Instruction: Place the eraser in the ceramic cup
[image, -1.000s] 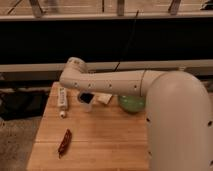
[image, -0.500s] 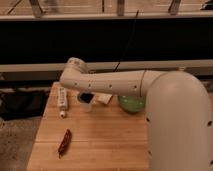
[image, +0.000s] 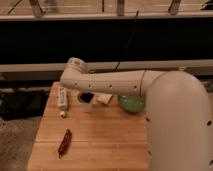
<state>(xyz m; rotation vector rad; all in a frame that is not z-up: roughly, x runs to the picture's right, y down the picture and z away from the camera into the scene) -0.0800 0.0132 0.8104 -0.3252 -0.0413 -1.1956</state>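
The ceramic cup (image: 86, 100), small, pale and dark inside, stands on the wooden table (image: 105, 145) just below my white arm (image: 115, 82). A white oblong thing (image: 62, 97), which looks like a tube with a round cap, lies on the table left of the cup and apart from it. My arm reaches from the right across the back of the table and ends at a joint above the cup. My gripper is hidden behind the arm, so I see no fingers.
A wider green bowl (image: 131, 104) sits right of the cup, partly under the arm. A small pale flat piece (image: 104, 98) lies between the cup and the bowl. A red oblong thing (image: 64, 142) lies at the front left. A dark wall and rails stand behind the table.
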